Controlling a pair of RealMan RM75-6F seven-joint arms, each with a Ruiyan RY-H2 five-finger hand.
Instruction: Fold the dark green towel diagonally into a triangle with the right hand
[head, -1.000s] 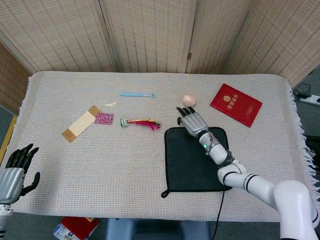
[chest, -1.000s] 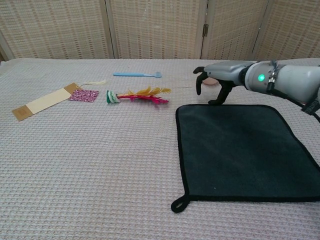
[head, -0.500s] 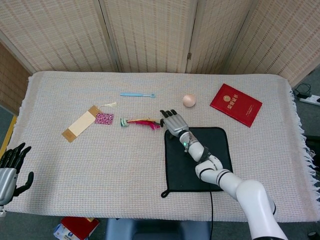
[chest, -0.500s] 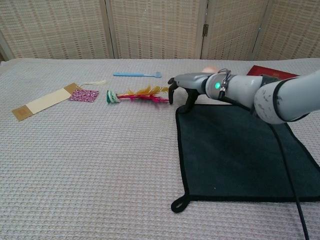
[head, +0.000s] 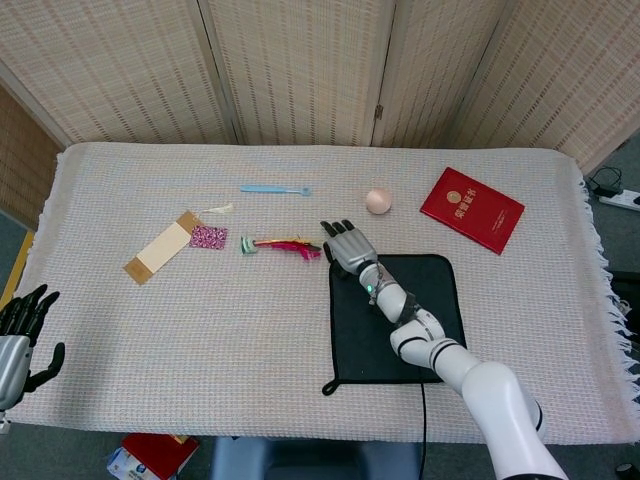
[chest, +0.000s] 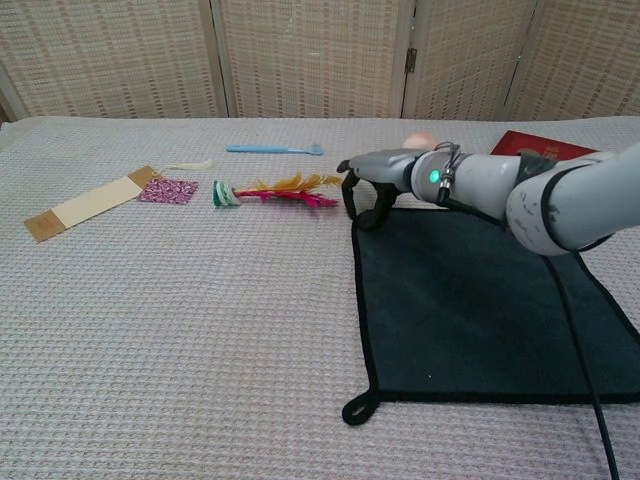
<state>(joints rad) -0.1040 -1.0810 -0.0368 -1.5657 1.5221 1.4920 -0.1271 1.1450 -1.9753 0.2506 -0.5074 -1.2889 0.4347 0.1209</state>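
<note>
The dark green towel (head: 395, 320) (chest: 480, 300) lies flat and unfolded on the table's right half, with a hanging loop (chest: 357, 410) at its near-left corner. My right hand (head: 348, 245) (chest: 375, 180) is over the towel's far-left corner. Its fingers curl down onto the black hem there. The corner still lies flat, and I cannot make out whether it is pinched. My left hand (head: 20, 335) hangs off the table's near-left edge, fingers apart, holding nothing.
A red-and-yellow feather toy (head: 285, 245) (chest: 275, 190) lies just left of my right hand. Behind the towel are a pink ball (head: 378, 200) and a red booklet (head: 472, 209). A blue toothbrush (head: 275, 189), a tan bookmark (head: 160, 247) and a pink patch (head: 208, 237) lie farther left.
My right hand swept left along the towel's far edge to its far-left corner. Its fingers then curled down onto the hem. The towel has not moved.
</note>
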